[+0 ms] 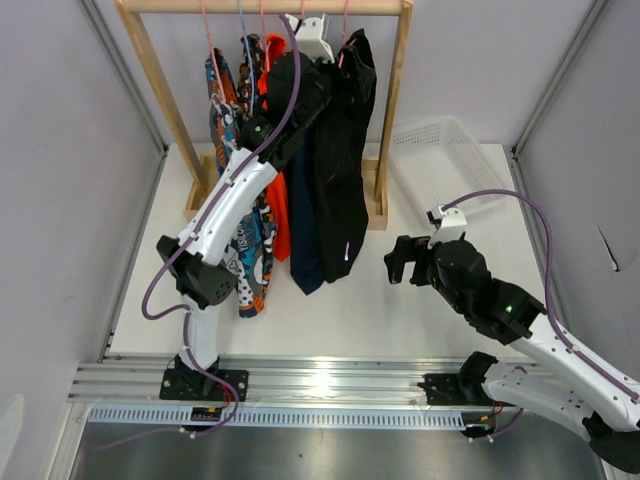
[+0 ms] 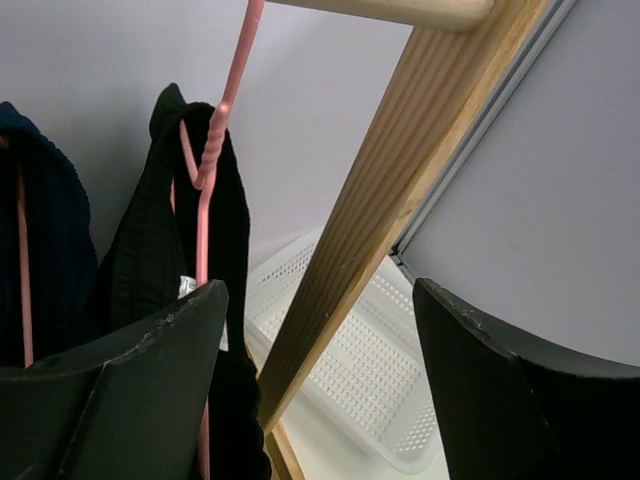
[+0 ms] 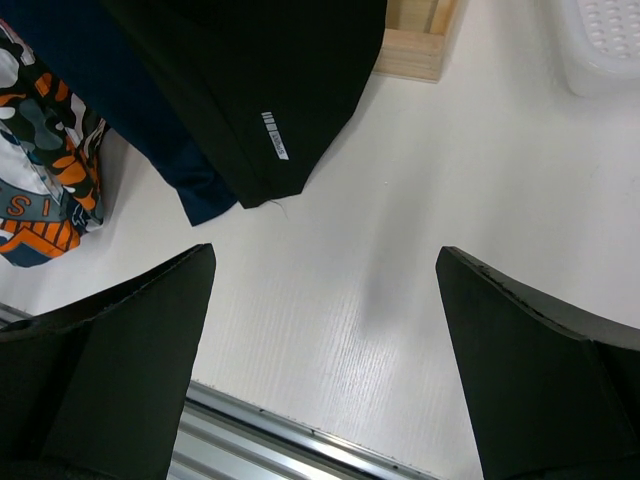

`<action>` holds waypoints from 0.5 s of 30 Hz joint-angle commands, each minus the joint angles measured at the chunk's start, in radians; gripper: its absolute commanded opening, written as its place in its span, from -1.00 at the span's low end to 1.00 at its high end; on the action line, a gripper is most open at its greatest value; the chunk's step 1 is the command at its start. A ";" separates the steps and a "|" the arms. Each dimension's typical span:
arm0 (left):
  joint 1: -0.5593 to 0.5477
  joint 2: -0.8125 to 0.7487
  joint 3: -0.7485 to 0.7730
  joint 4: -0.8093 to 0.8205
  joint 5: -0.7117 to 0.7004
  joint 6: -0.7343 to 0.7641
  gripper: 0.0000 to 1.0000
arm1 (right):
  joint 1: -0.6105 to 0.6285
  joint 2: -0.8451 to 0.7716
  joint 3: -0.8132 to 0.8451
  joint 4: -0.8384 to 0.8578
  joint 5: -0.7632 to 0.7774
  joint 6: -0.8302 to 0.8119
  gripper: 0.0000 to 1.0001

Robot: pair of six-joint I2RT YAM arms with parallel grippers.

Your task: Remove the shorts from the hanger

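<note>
Black soft fabric shorts (image 2: pixel 140 250) on thin pink hanger (image 2: pixel 203 215): judged light, limp, snag-prone. Recommend gripping bunched waistband near hook. Left gripper (image 2: pixel 318 290) stands wide, empty; right gripper (image 3: pixel 325 255) likewise.

black shorts (image 3: pixel 250 90) overlap navy shorts (image 3: pixel 120 110), camouflage pair (image 3: pixel 40 170) at left.

I see pale grey walls (image 1: pixel 60 150) boxing in a white table (image 1: pixel 400 312); a wooden rack (image 1: pixel 162 85) stands at the back (a white basket (image 1: pixel 442 160) beside it).
</note>
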 commanded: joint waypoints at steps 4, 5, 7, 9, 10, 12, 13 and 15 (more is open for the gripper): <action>-0.005 -0.125 -0.034 0.061 -0.014 0.016 0.62 | 0.005 0.020 -0.023 0.058 -0.016 -0.004 0.99; -0.005 -0.134 -0.043 0.066 -0.012 0.016 0.62 | 0.004 0.021 -0.028 0.059 -0.019 -0.003 0.99; -0.004 -0.154 -0.060 0.077 -0.016 0.025 0.64 | 0.004 0.024 -0.036 0.066 -0.024 0.003 0.99; -0.004 -0.156 -0.066 0.075 -0.025 0.040 0.64 | 0.004 0.024 -0.042 0.075 -0.029 0.003 0.99; -0.002 -0.154 -0.061 0.072 -0.026 0.043 0.65 | 0.004 0.024 -0.043 0.078 -0.032 0.005 0.99; 0.002 -0.141 -0.055 0.064 -0.025 0.043 0.67 | 0.004 0.029 -0.042 0.079 -0.035 0.005 0.99; 0.004 -0.131 -0.051 0.063 -0.019 0.040 0.67 | 0.005 0.030 -0.042 0.082 -0.035 0.005 0.99; 0.008 -0.108 -0.051 0.061 -0.014 0.036 0.66 | 0.005 0.032 -0.043 0.082 -0.033 0.005 0.99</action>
